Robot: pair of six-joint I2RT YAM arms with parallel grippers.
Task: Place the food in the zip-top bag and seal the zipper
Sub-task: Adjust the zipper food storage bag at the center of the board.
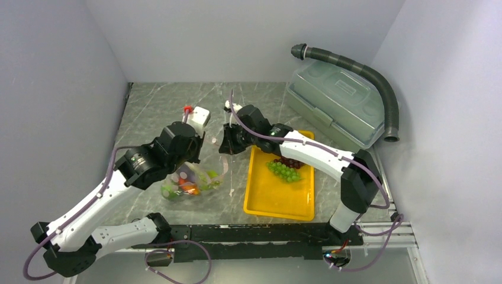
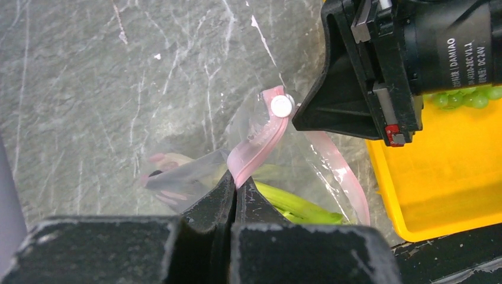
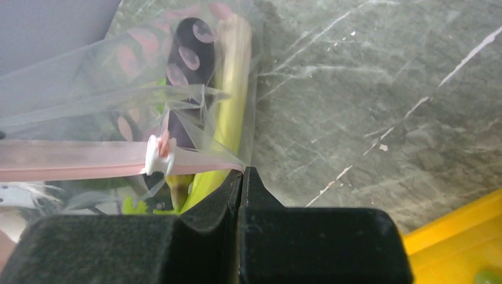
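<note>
So the zip-top bag (image 1: 192, 180) is just left of the yellow tray (image 1: 278, 204), with an eggplant (image 3: 189, 53) and a green stalk (image 2: 296, 204) inside. The green grapes (image 1: 285, 171) and dark red grapes (image 1: 290, 161) lie in the tray. The left gripper (image 2: 235, 189) and right gripper (image 3: 243, 177) are both pinched tight on the pink zipper (image 2: 260, 142).

A: What surrounds the table (image 1: 160, 100)?
B: Plain pale walls (image 1: 237, 35) on three sides. Its top looks like grey veined stone, perhaps laminate.
A: Lighting?
B: Even and soft throughout.
</note>
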